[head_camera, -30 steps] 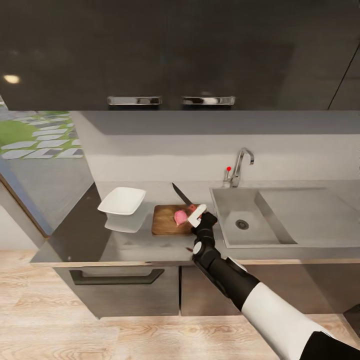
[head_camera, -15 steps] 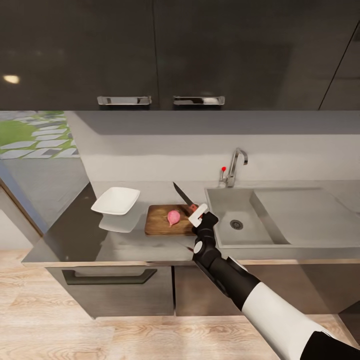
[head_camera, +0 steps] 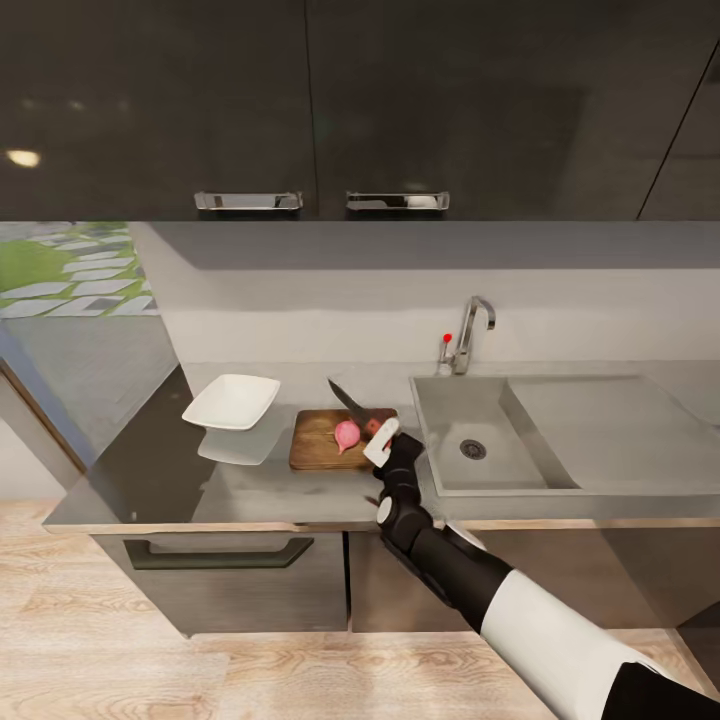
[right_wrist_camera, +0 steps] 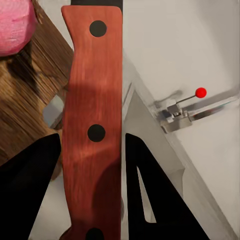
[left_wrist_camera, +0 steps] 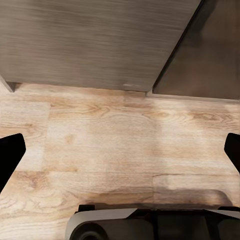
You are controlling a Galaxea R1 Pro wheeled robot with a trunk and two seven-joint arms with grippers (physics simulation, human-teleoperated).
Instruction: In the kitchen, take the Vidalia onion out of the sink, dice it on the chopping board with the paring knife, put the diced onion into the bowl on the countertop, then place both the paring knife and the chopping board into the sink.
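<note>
The pink Vidalia onion [head_camera: 346,434] rests on the brown chopping board [head_camera: 318,445], left of the sink [head_camera: 455,470]. My right gripper [head_camera: 379,440] is shut on the paring knife's red-orange handle [right_wrist_camera: 95,125]; the dark blade [head_camera: 347,398] slants up and back over the board, just behind the onion [right_wrist_camera: 15,25]. The white bowl [head_camera: 232,401] stands on the grey countertop [head_camera: 180,480] left of the board. In the left wrist view the left gripper's dark fingertips [left_wrist_camera: 10,155] sit far apart over the wooden floor, open and empty.
The chrome faucet [head_camera: 472,330] with its red knob [head_camera: 447,338] rises behind the basin. Dark upper cabinets [head_camera: 320,110] hang overhead, with lower cabinet doors [left_wrist_camera: 95,40] below the counter. The flat drainboard [head_camera: 610,430] lies right of the basin.
The camera shifted at first, sliding the scene left. Since then my right gripper has carried the knife left, closer to the onion, with the blade now over the board.
</note>
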